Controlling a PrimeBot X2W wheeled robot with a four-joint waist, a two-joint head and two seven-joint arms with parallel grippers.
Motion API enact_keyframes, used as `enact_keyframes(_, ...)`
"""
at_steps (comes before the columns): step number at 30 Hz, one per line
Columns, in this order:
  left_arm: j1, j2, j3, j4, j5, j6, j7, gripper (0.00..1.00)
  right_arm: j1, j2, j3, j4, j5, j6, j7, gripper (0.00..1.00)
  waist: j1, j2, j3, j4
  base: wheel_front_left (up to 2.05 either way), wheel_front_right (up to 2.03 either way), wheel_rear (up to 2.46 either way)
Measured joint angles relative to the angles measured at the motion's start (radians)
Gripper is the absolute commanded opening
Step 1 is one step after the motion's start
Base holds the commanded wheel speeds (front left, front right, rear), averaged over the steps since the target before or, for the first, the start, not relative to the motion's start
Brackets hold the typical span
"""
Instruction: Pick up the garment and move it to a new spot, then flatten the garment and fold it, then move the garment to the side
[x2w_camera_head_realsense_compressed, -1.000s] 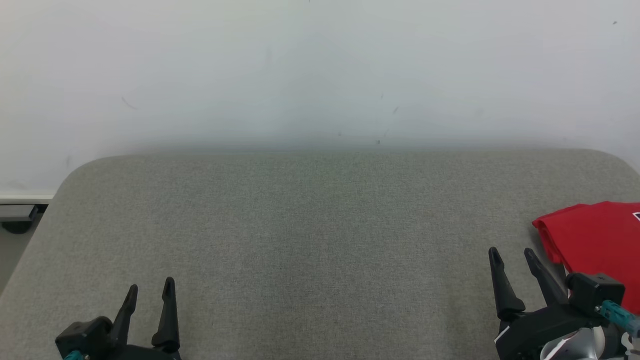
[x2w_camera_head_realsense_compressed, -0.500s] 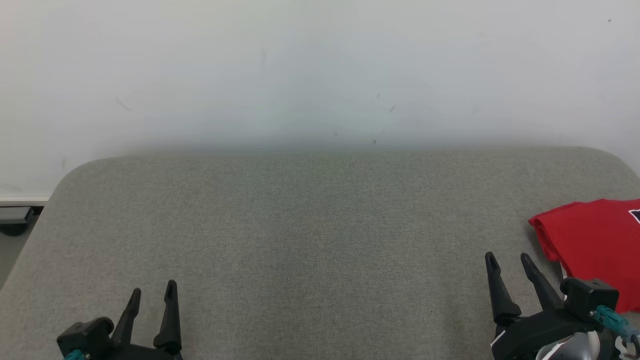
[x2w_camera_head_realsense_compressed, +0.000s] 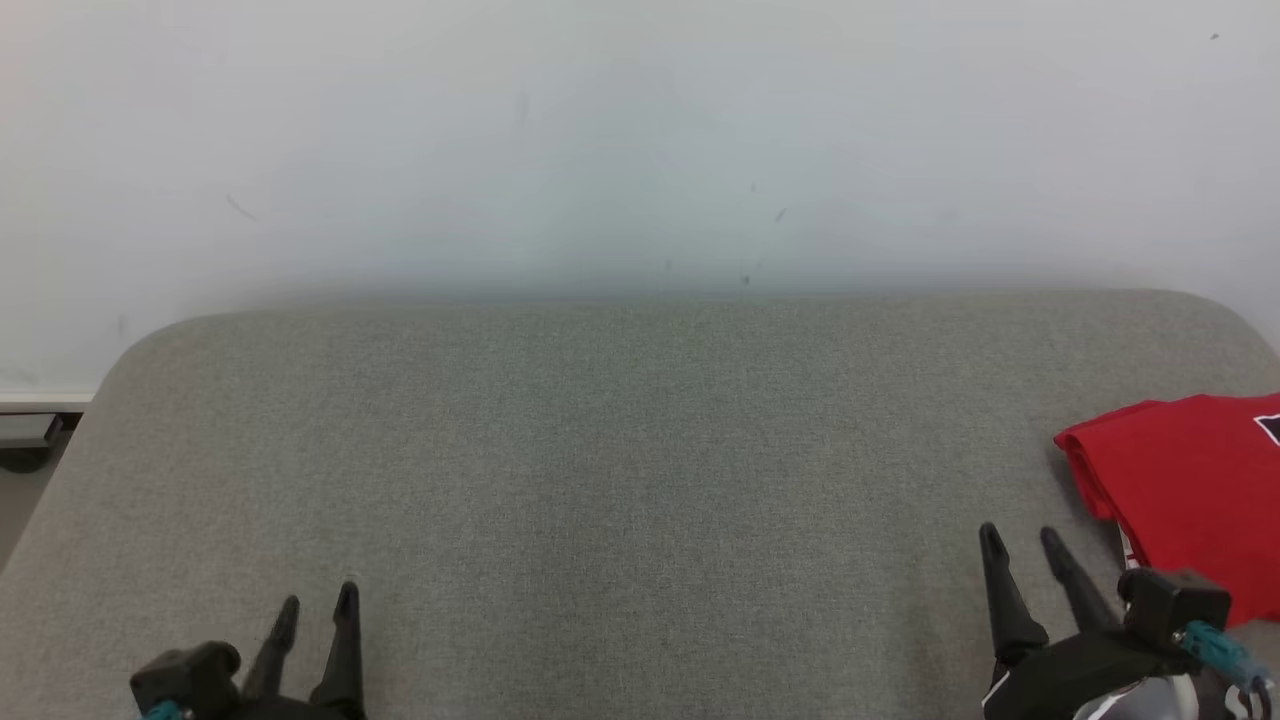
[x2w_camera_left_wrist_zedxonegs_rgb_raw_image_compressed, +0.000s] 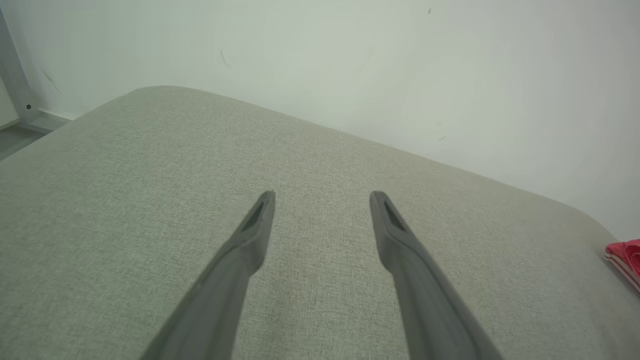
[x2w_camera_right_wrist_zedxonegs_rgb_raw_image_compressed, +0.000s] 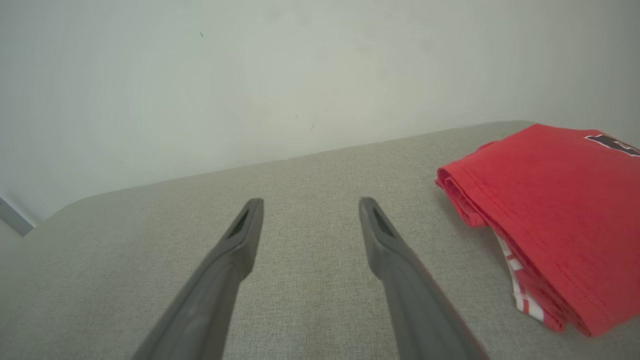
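The garment (x2w_camera_head_realsense_compressed: 1190, 490) is a red shirt, folded into a compact stack with white-striped edges, lying at the right edge of the grey padded surface (x2w_camera_head_realsense_compressed: 640, 450). It fills the right side of the right wrist view, garment (x2w_camera_right_wrist_zedxonegs_rgb_raw_image_compressed: 550, 210), and only a red corner shows in the left wrist view, garment (x2w_camera_left_wrist_zedxonegs_rgb_raw_image_compressed: 625, 255). My right gripper (x2w_camera_head_realsense_compressed: 1022, 545) is open just left of the garment, apart from it, with nothing between its fingers. At the lower left my left gripper (x2w_camera_head_realsense_compressed: 317, 605) is open and empty above the bare surface.
A white wall (x2w_camera_head_realsense_compressed: 640, 140) rises directly behind the padded surface. The surface has rounded far corners. At the far left a strip of floor and a dark caster (x2w_camera_head_realsense_compressed: 25, 455) show below a white baseboard.
Both grippers have drawn back toward the bottom of the head view and their fingers have narrowed slightly. The camera has shifted a little. The garment lies unmoved.
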Motion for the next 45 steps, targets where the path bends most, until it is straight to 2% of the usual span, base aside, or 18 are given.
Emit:
enact_keyframes(7, 0.053, -0.028, -0.004, 0.047, -0.003, -0.001, 0.006, 0.00, 0.048, 0.010, 0.005, 0.062, 0.010, 0.000, 0.006, 0.00, 0.0000, 0.0000, 0.001, 0.000, 0.00, 0.00, 0.00)
enact_keyframes(11, 0.053, -0.030, 0.012, 0.047, -0.051, -0.010, 0.018, 0.00, 0.044, 0.010, -0.003, 0.064, 0.044, 0.001, 0.014, 0.00, 0.0000, 0.0000, 0.004, 0.001, 0.00, 0.00, 0.00)
enact_keyframes(45, 0.032, -0.084, 0.150, 0.044, -0.406, -0.089, 0.106, 0.00, -0.007, 0.010, -0.035, 0.095, 0.488, 0.035, 0.067, 0.00, 0.0000, 0.0000, 0.030, 0.005, 0.00, 0.00, 0.00)
